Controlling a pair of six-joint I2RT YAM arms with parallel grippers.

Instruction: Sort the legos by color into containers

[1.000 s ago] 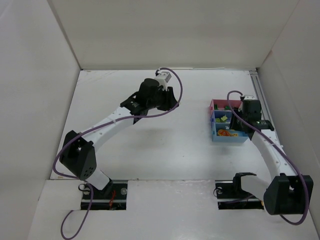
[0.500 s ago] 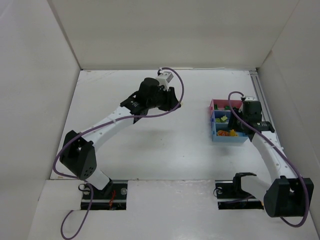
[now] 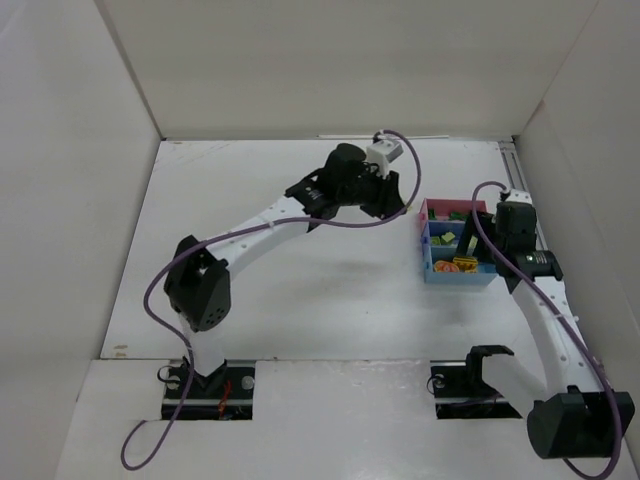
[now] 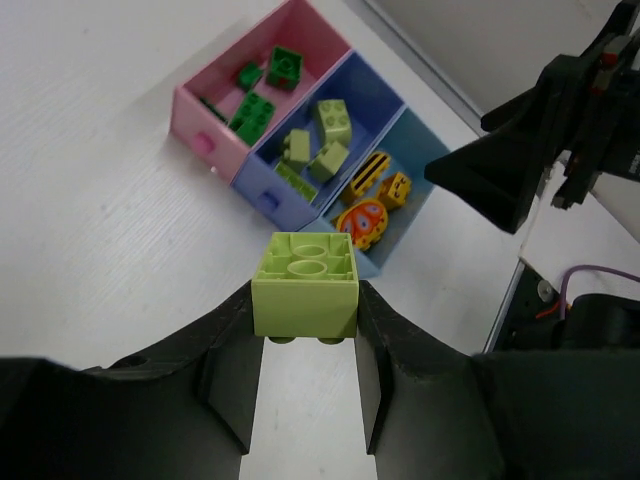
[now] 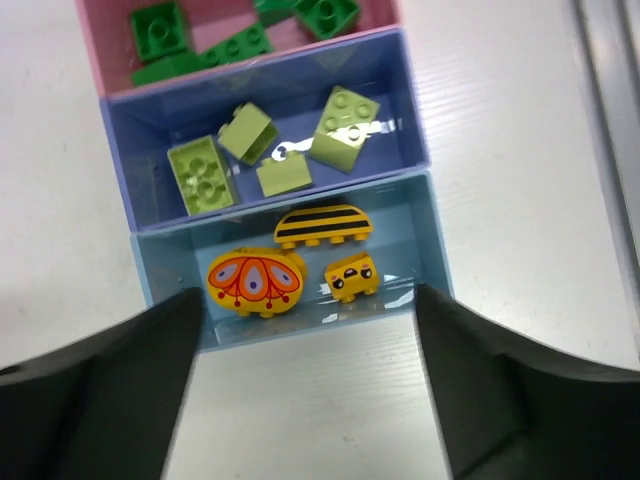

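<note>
- Pale yellow-green brick (image 4: pixel 305 285) is clamped between the two black fingers of the left gripper (image 4: pixel 306 325), held clear of the white table (image 4: pixel 90 220).
- From above, the left gripper (image 3: pixel 392 200) sits just to the left of the pink tray (image 3: pixel 428 212), with bare table between them.
- Three trays are joined in a row: the pink tray (image 5: pixel 225 42) farthest from the arm bases, the dark blue tray (image 5: pixel 395 150) in the middle, and the light blue tray (image 5: pixel 405 235) nearest.
- Dark green bricks (image 5: pixel 160 30) lie in the pink tray.
- Several pale green bricks (image 5: pixel 200 180) lie loose in the dark blue tray, some tipped on edge.
- Three yellow and orange pieces (image 5: pixel 255 282) lie in the light blue tray: a black-striped one, a rounded patterned one and a small one with a face.
- Right gripper (image 5: pixel 305 400) hangs over the near end of the light blue tray, its jaws spread wide and holding nothing.
- In the left wrist view the right gripper (image 4: pixel 520 170) is a dark mass beside the light blue tray (image 4: pixel 425 150), on the far side from the held brick.
- A grey rail (image 5: pixel 610 100) runs along the table edge to the right of the trays.
- A purple cable (image 3: pixel 340 222) loops along the left arm, and another follows the right arm.
- White walls (image 3: pixel 330 70) enclose the table on three sides.
</note>
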